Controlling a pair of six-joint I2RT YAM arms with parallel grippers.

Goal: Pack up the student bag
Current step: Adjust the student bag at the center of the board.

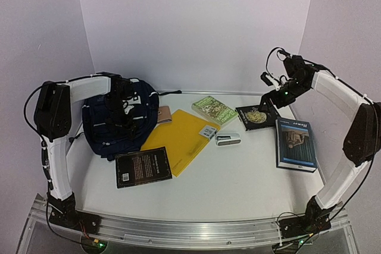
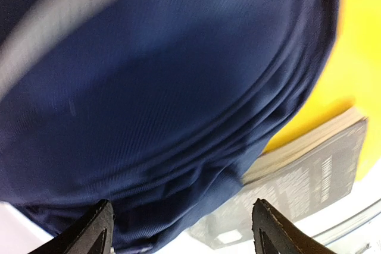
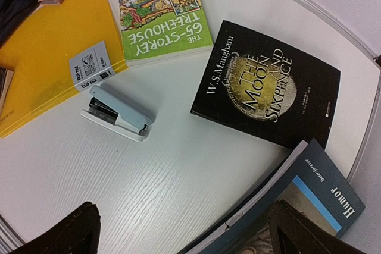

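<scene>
The student bag (image 1: 98, 138), a navy-blue backpack, lies at the back left of the table. Its blue fabric (image 2: 166, 87) fills most of the left wrist view. My left gripper (image 1: 122, 117) hovers right over the bag's front part. Its fingers stand wide apart (image 2: 181, 221) with fabric, a book and white table showing behind them, so it is open. My right gripper (image 1: 268, 100) hangs high at the back right above the black book (image 3: 265, 84). It is open (image 3: 184, 218) with nothing between its fingers.
A yellow folder (image 1: 178, 138) lies beside the bag with a dark book (image 1: 143, 168) at its near corner. A green book (image 1: 214, 109), a stapler (image 3: 117, 113), a brown notebook (image 1: 164, 114) and a blue book (image 1: 294, 144) lie across the table.
</scene>
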